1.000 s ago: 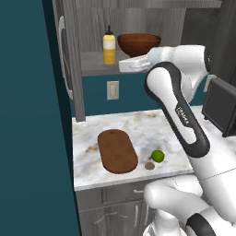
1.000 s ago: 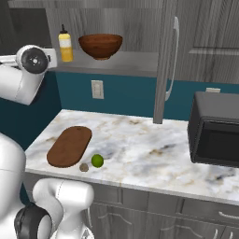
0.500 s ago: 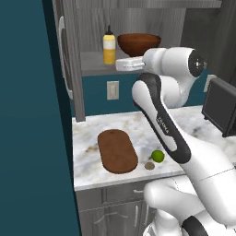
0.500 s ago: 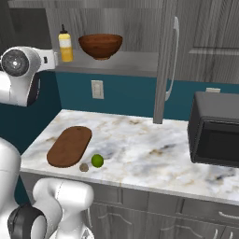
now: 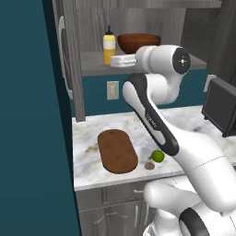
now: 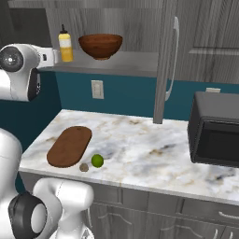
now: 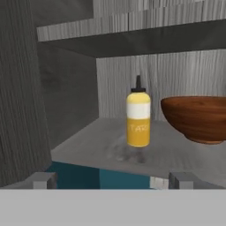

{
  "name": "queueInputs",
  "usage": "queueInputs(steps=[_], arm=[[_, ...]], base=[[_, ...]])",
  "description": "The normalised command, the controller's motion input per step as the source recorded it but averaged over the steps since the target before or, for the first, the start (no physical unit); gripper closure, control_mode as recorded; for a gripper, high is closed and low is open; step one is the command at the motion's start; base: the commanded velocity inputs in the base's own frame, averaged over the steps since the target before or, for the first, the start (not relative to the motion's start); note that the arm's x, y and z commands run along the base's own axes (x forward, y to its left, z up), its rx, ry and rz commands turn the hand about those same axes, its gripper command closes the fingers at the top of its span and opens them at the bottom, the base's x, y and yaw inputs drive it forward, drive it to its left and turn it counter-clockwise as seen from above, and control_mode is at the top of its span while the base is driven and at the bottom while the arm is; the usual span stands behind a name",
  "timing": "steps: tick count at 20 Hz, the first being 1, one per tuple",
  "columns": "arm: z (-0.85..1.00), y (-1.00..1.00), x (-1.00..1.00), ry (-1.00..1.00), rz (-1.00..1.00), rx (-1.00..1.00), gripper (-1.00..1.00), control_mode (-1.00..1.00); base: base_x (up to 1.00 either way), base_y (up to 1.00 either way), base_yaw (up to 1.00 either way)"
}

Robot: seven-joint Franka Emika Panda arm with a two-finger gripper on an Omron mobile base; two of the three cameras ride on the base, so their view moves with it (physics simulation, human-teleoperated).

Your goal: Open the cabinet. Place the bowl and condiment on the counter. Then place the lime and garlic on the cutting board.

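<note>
Yellow condiment (image 7: 138,118) stands upright on the shelf (image 7: 185,154), dead ahead of the fingers (image 7: 44,180), which are fully spread and empty.

Faint, unreadable lettering on the condiment (image 7: 138,118) bottle's yellow body.

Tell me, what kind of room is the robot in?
Most likely a kitchen, a computer-drawn one. There is a marble counter with a cutting board on it, an open cabinet holding a bowl, and a microwave.
</note>
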Motion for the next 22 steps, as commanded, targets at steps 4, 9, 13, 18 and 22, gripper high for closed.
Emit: queueInputs(steps=[4, 9, 13, 18, 22], arm=[[0.0, 0.0, 0.36, 0.0, 0.0, 0.0, -1.0, -1.0], [0.0, 0.0, 0.42, 0.0, 0.0, 0.0, -1.0, -1.0], [0.01, -0.02, 0.42, 0.0, 0.0, 0.0, -1.0, -1.0], [0.02, -0.11, 0.35, 0.0, 0.0, 0.0, -1.0, -1.0], [0.0, -0.05, 0.06, 0.0, 0.0, 0.0, -1.0, -1.0]], base=[[0.0, 0.0, 0.0], [0.0, 0.0, 0.0], [0.0, 0.0, 0.0], [0.0, 0.0, 0.0], [0.0, 0.0, 0.0]])
